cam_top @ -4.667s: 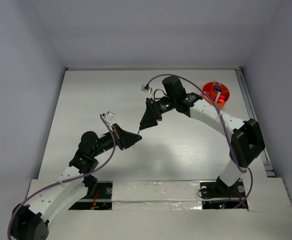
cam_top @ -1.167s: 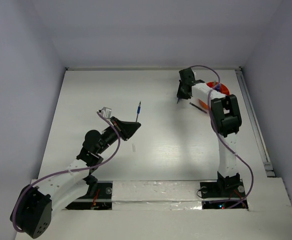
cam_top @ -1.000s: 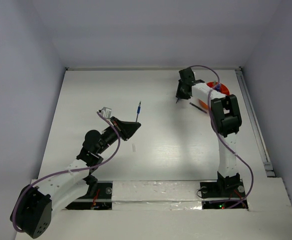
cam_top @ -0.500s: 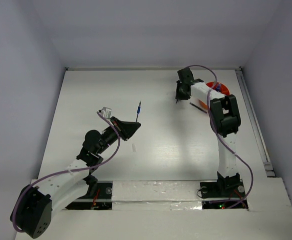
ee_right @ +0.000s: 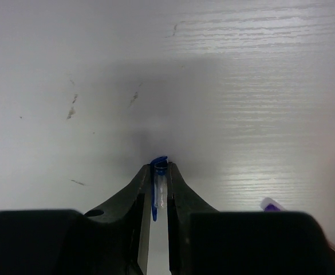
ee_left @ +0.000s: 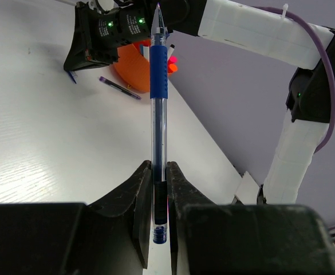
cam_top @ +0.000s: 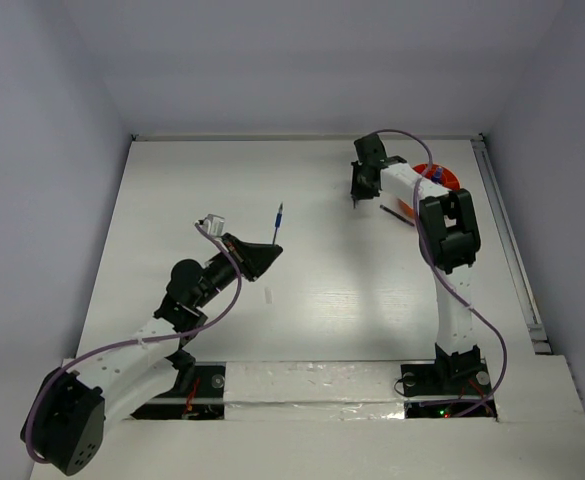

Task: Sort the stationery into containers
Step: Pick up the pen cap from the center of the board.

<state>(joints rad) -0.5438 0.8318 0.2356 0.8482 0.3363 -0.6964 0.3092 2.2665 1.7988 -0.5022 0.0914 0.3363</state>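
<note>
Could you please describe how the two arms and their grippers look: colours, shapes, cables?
The left arm and right arm have white links and black joints. A purple cable runs along each. The left gripper and right gripper are black with two tapering fingers.

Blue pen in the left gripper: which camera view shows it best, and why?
Left wrist: the blue pen stands full length, its end clamped by the left gripper. Top external shows only a tiny blue sliver; right wrist misses it.
</note>
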